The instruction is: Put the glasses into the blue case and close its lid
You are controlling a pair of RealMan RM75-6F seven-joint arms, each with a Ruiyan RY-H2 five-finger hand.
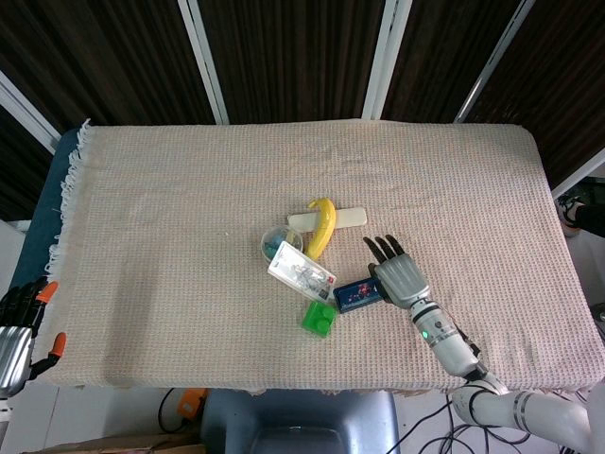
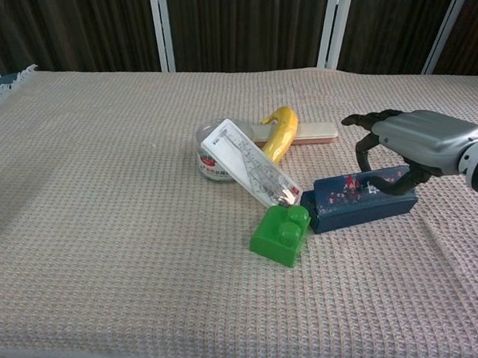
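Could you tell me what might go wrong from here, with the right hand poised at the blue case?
The right hand hovers over the slightly open blue case, whose front end touches the green brick; pushing the case could shove the brick. The clear packet leans on the round tub close by, so a nudge may topple it. No glasses are clearly visible in either view, so they may prove hard to locate.

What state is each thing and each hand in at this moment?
blue case: lid slightly open, flat on the cloth, right hand over its far end.
right hand: fingers curled down over the case, holding nothing visible.
left hand: at the table's left edge, off the cloth, state unclear.
clear round container: upright, ruler box leaning across it.
glasses: not visible.
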